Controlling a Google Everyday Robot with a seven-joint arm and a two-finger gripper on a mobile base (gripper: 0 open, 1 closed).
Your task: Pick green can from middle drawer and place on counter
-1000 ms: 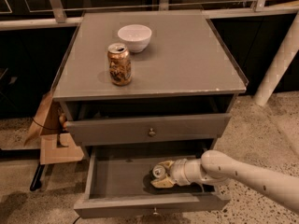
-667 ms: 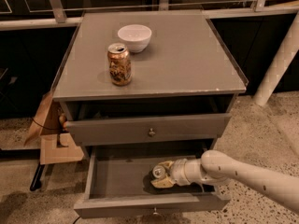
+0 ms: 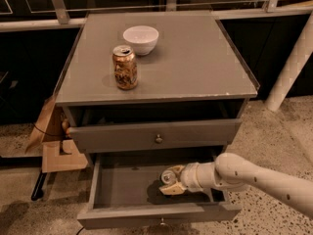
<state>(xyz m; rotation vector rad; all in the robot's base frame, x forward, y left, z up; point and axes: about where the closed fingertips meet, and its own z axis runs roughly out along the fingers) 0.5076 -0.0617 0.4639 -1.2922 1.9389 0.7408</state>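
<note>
The middle drawer (image 3: 122, 185) is pulled out at the bottom of the cabinet. The green can (image 3: 168, 176) is held just off its floor, right of middle; only its silver top and a dark sliver of its side show. My gripper (image 3: 167, 181) reaches into the drawer from the right on a pale arm. Its cream fingers (image 3: 172, 190) sit on either side of the can and close against it. The counter (image 3: 195, 58) is the flat grey cabinet top above.
A gold-brown patterned can (image 3: 125, 67) and a white bowl (image 3: 141, 39) stand on the counter's left half. The upper drawer (image 3: 156, 136) is slightly ajar above my arm. A cardboard box (image 3: 54, 151) sits on the floor at left, a white post (image 3: 293, 67) at right.
</note>
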